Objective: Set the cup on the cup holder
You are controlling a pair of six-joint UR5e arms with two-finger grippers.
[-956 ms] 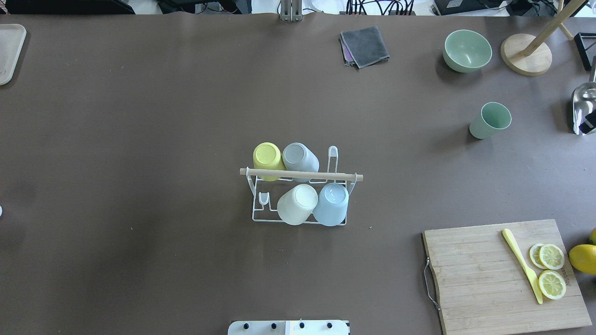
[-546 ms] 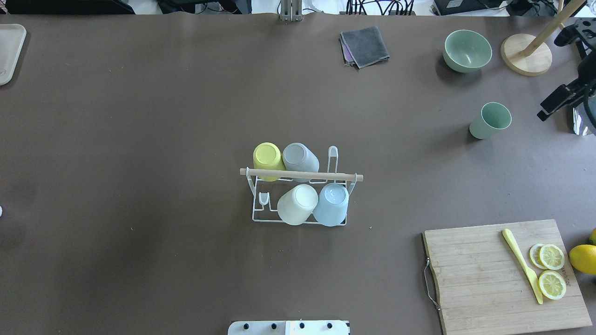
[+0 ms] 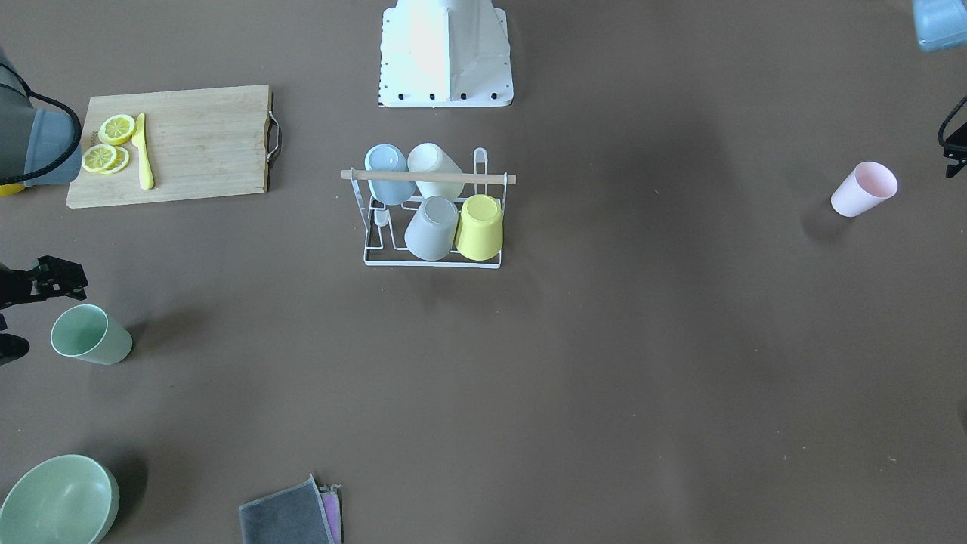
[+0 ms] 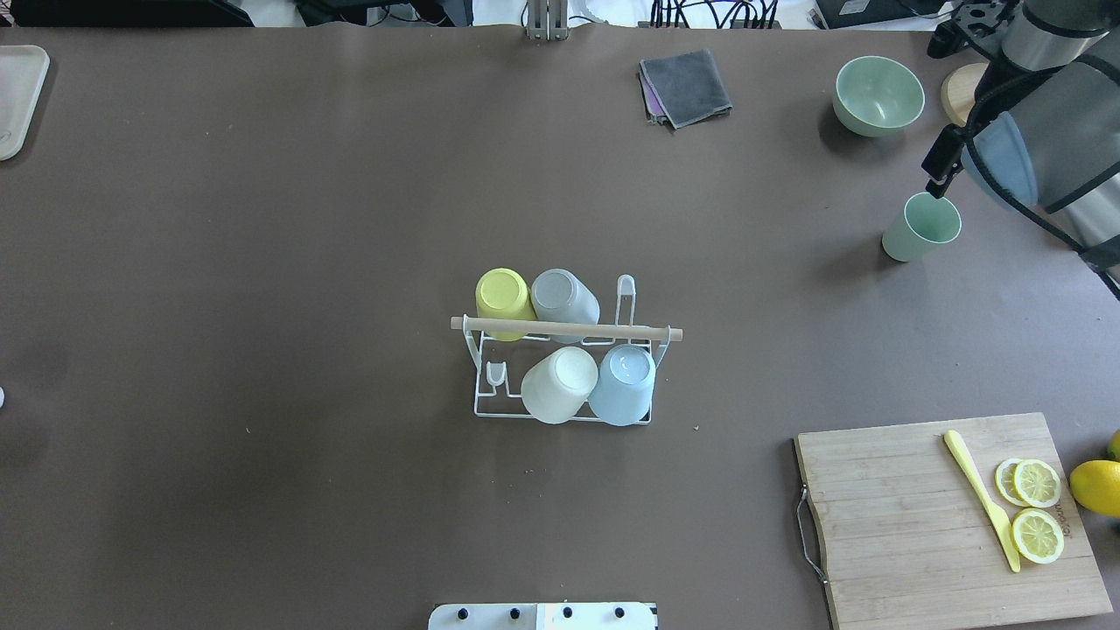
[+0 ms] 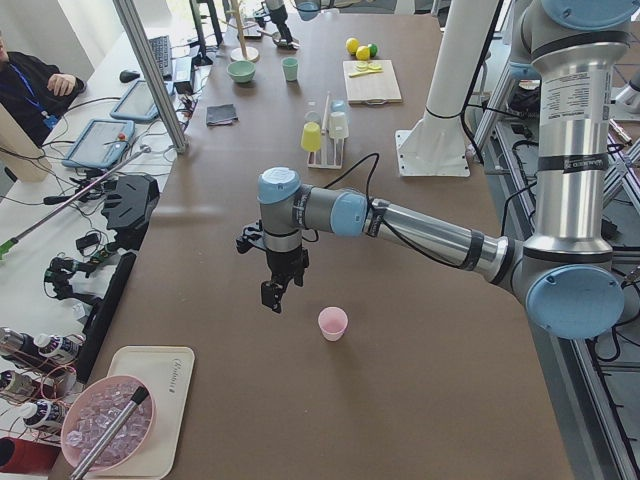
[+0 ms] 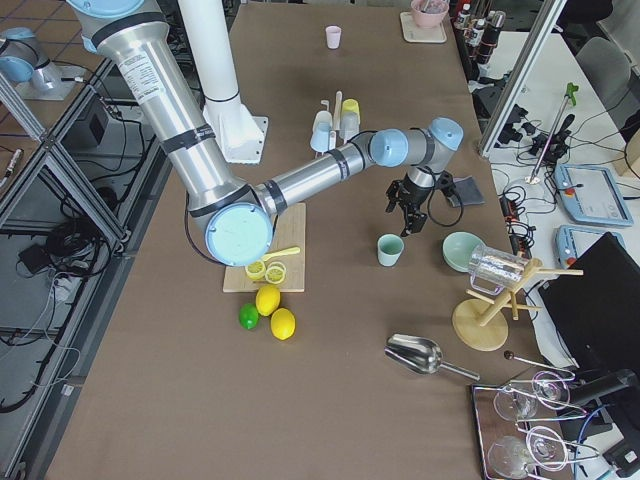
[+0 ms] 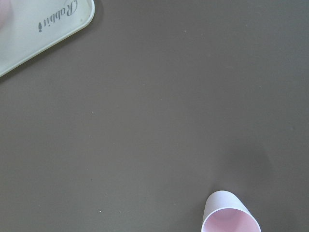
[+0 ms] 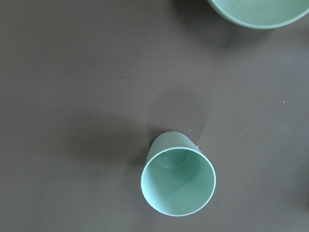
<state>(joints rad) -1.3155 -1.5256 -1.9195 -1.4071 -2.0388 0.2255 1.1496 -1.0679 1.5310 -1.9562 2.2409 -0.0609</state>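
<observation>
The white wire cup holder (image 4: 567,330) with a wooden rod handle stands mid-table, also in the front view (image 3: 430,175). It carries several upturned cups. A green cup (image 4: 923,226) stands upright at the far right, also in the front view (image 3: 91,335) and the right wrist view (image 8: 177,181). My right gripper (image 3: 49,313) hovers open just beside and above it. One of its fingers (image 4: 941,162) shows overhead. A pink cup (image 3: 865,189) stands on the left side, also in the left wrist view (image 7: 229,215). My left gripper (image 5: 275,290) hangs beside it; it is open.
A green bowl (image 4: 878,94) and a folded grey cloth (image 4: 685,86) lie at the far edge. A wooden cutting board (image 4: 945,516) with lemon slices and a yellow knife lies near right. A white tray (image 7: 38,29) lies beyond the pink cup.
My right arm has swung in from the right edge of the overhead view to just beside the green cup. The cups and the holder have not moved.
</observation>
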